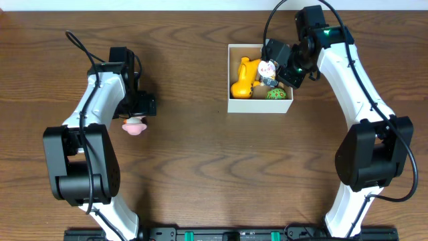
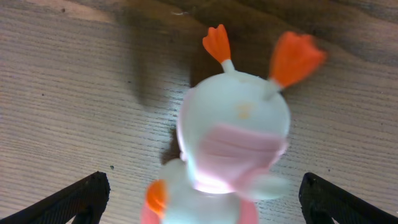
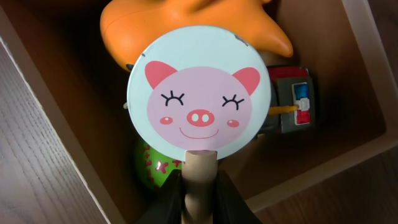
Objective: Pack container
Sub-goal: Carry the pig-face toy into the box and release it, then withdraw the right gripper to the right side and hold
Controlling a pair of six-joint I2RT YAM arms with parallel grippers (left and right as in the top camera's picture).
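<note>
The container (image 1: pixel 257 107), a shallow white box with a brown inside (image 3: pixel 348 124), stands at the back right. In it lie an orange toy (image 1: pixel 245 77) (image 3: pixel 186 25), a green ball (image 1: pixel 275 94) (image 3: pixel 152 165) and a small grey toy with red and blue (image 3: pixel 295 106). My right gripper (image 1: pixel 284 67) (image 3: pixel 199 186) hangs over the box, shut on the wooden handle (image 3: pixel 199 177) of a round pig-face paddle (image 1: pixel 267 68) (image 3: pixel 199 96). A white-and-pink toy with orange feet (image 1: pixel 135 126) (image 2: pixel 233 137) lies on the table at the left. My left gripper (image 1: pixel 137 112) (image 2: pixel 205 199) is open just above it, a finger (image 2: pixel 81 199) on each side.
The table is bare brown wood (image 1: pixel 200 167). Both white arms reach in from the near edge, the left one (image 1: pixel 87 140) and the right one (image 1: pixel 364 134). A black rail (image 1: pixel 227 234) runs along the front edge.
</note>
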